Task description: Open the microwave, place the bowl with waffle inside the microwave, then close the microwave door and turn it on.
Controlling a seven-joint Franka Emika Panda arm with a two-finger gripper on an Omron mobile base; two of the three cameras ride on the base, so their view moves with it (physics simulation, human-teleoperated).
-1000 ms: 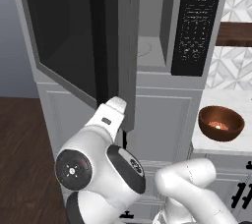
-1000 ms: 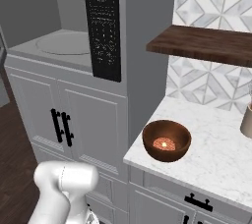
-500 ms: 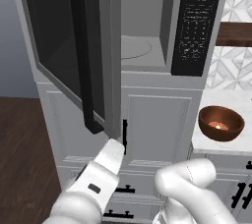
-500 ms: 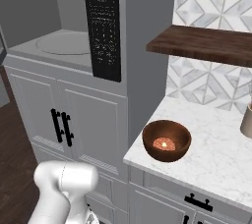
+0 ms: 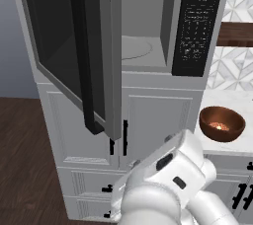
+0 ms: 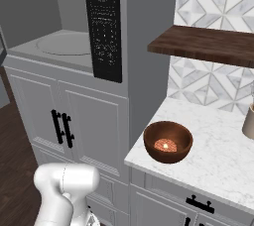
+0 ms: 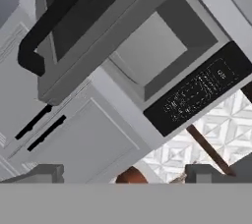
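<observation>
Standing open: microwave door [image 5: 74,56], swung left of the microwave [image 6: 74,36]; cavity bare. Bowl [image 6: 167,141] with waffle [image 6: 166,145] on surface right of microwave. Jaws released, empty. Loading, closing, starting remain.

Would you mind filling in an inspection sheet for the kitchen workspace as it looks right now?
Surface: white marble counter to the right of the microwave, carrying the bowl.
Job's things: microwave with its microwave door swung open to the left, turntable bare; bowl upright on the counter near its front left corner, with the waffle inside.
Clutter: a beige container at the right edge of the counter, cut off by the frame.
Grippers: gripper open, holding nothing, fingertips apart, pointing toward the microwave.
Cables: nothing seen.
Surroundings: grey panelled cabinets with black handles, a wooden shelf on patterned wall tile, dark wood floor.
</observation>
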